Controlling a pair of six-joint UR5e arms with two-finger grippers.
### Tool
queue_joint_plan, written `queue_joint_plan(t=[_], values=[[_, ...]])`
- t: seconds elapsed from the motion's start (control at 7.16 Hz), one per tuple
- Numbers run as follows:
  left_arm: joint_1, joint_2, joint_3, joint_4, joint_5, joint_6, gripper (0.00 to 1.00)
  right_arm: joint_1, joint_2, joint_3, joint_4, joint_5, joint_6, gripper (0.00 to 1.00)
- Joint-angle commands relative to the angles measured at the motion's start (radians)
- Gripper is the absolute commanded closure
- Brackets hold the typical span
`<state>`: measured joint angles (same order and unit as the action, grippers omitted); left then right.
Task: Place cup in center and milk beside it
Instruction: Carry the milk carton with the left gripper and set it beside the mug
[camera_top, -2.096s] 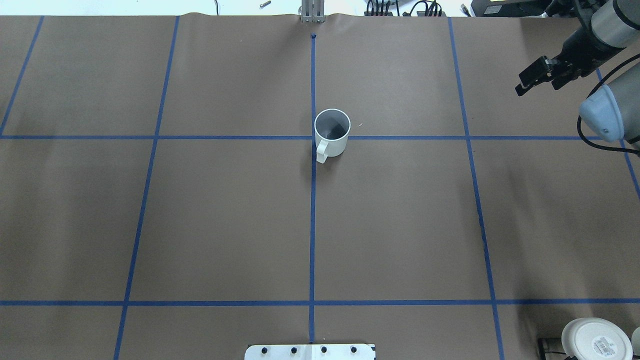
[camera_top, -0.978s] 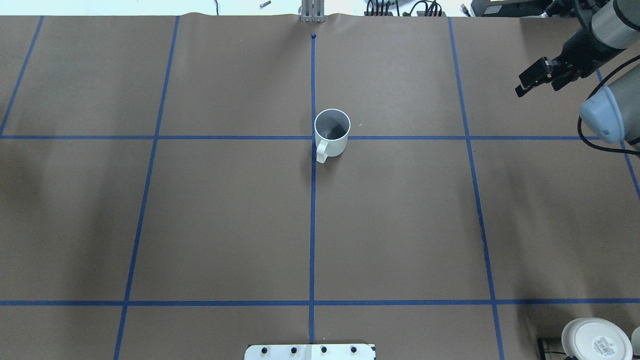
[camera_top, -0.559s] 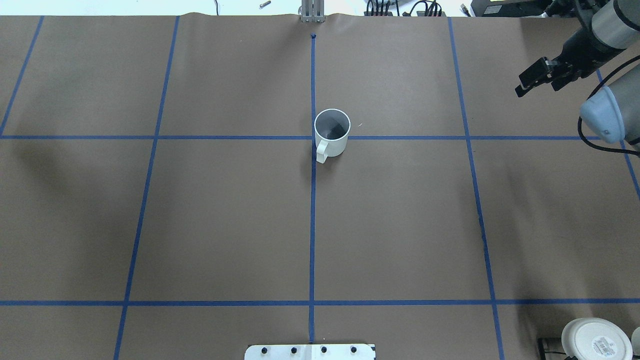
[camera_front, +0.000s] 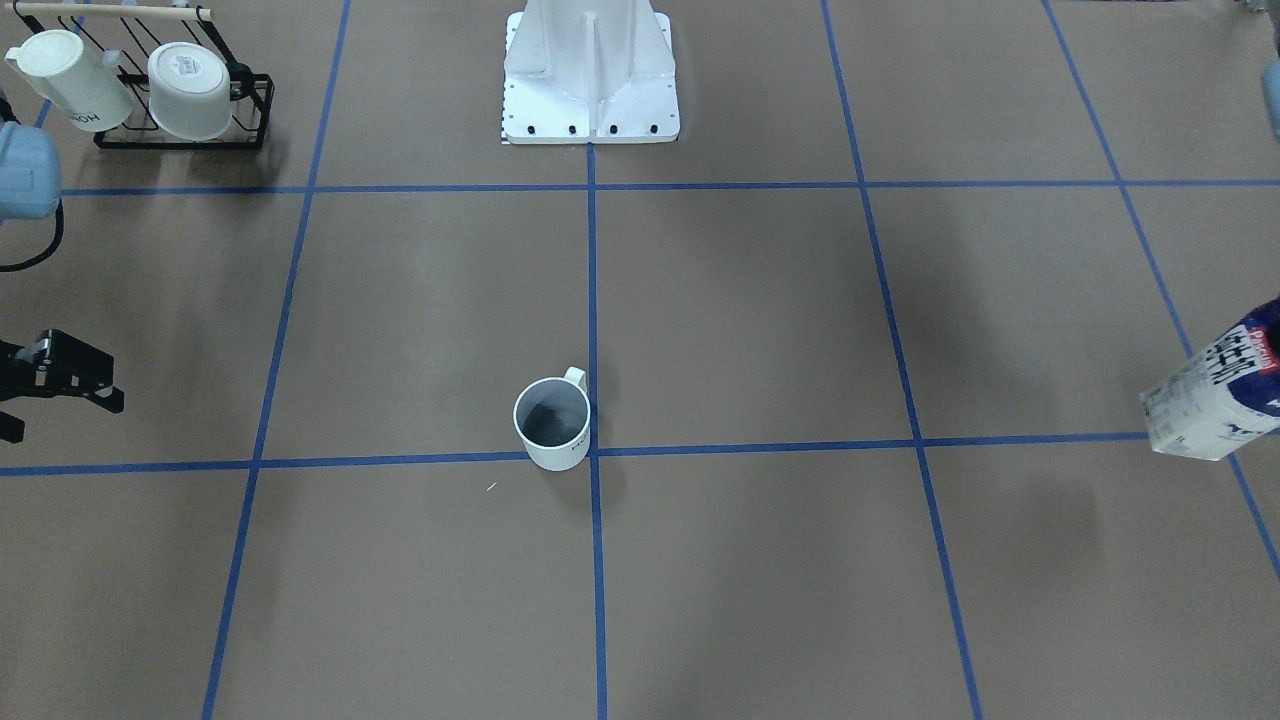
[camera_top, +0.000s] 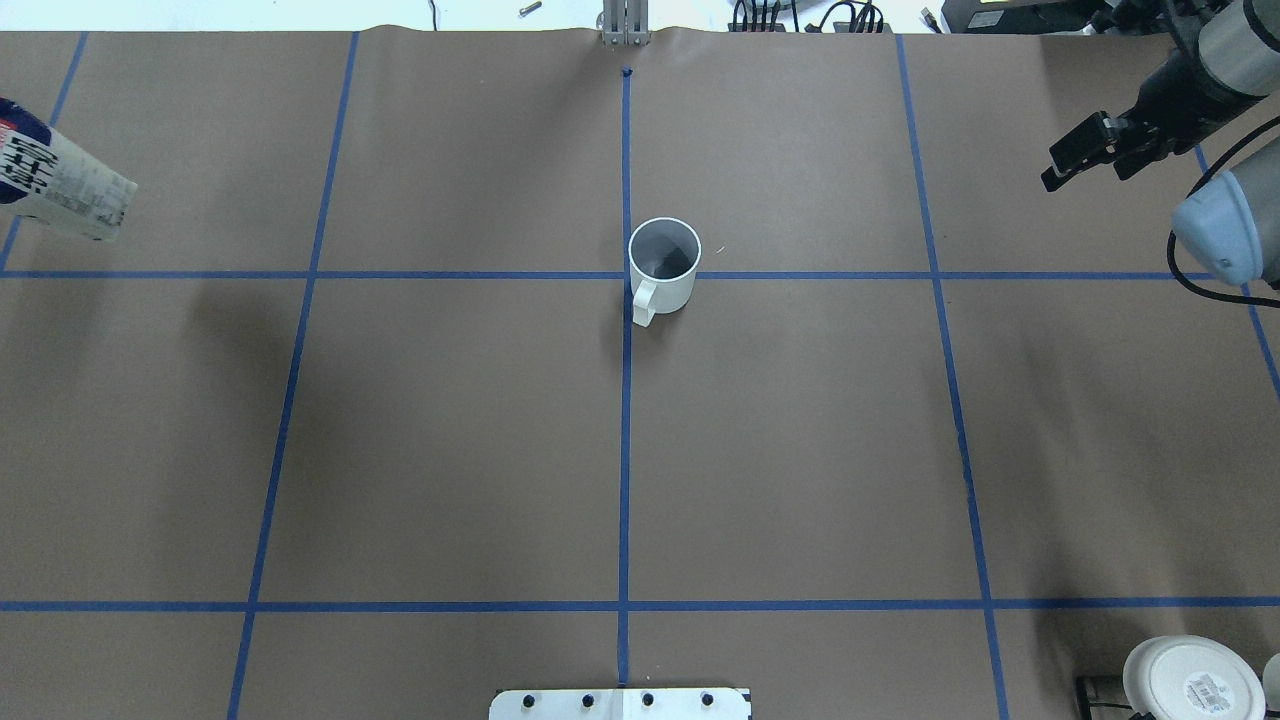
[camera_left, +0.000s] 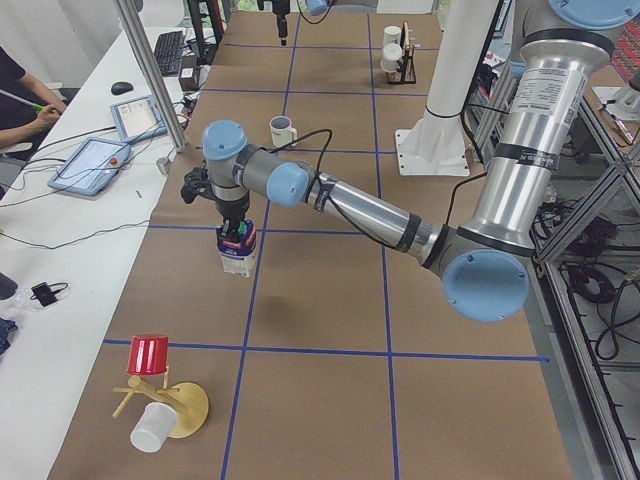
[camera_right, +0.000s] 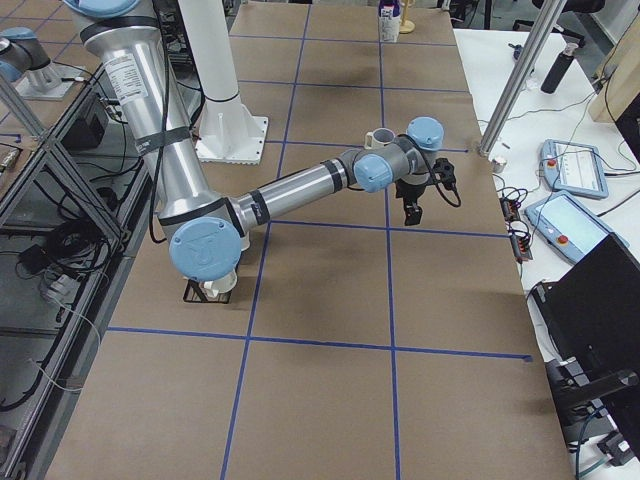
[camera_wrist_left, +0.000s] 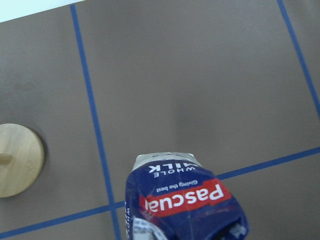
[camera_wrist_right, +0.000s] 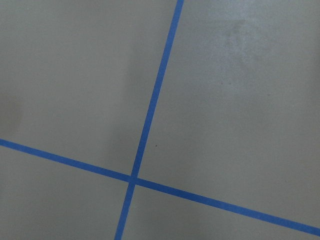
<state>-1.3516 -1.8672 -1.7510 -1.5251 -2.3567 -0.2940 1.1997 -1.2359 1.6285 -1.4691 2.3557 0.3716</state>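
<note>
The cup (camera_top: 663, 262) sits mid-frame on the tabletop (camera_top: 450, 450), so the milk (camera_top: 62, 190), lifted at the left edge, likely goes beside it; the left tool (camera_left: 236, 222) is gripping the milk, and the right tool (camera_top: 1058, 170) is open.

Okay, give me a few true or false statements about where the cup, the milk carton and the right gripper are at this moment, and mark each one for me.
1. The cup stands upright beside the point where the blue tape lines cross at the table's middle. True.
2. The milk carton stands on the table touching the cup. False: it is tilted in the air, far from the cup, toward the table's end on the robot's left.
3. The right gripper is closed on the cup's handle. False: it is empty and well away from the cup.
4. Two other white mugs rest on a black rack near the robot's base. True.
</note>
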Motion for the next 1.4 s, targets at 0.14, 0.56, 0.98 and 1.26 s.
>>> queue_joint_plan(t=[0.14, 0.56, 0.98, 1.26], values=[[0.21, -0.238, -0.012, 0.132, 0.005, -0.337, 1.0, 0.009, -0.013, 0.001, 0.006, 0.0, -0.006, 0.01], [0.377, -0.38, 0.025, 0.132, 0.112, -0.548, 1.0, 0.011, -0.013, 0.001, 0.007, 0.0, -0.005, 0.01], [0.514, -0.585, 0.172, 0.125, 0.198, -0.706, 1.0, 0.009, -0.01, -0.002, 0.007, 0.0, -0.008, 0.01], [0.552, -0.677, 0.272, 0.117, 0.221, -0.714, 1.0, 0.009, -0.011, -0.001, 0.007, 0.002, -0.013, 0.0]])
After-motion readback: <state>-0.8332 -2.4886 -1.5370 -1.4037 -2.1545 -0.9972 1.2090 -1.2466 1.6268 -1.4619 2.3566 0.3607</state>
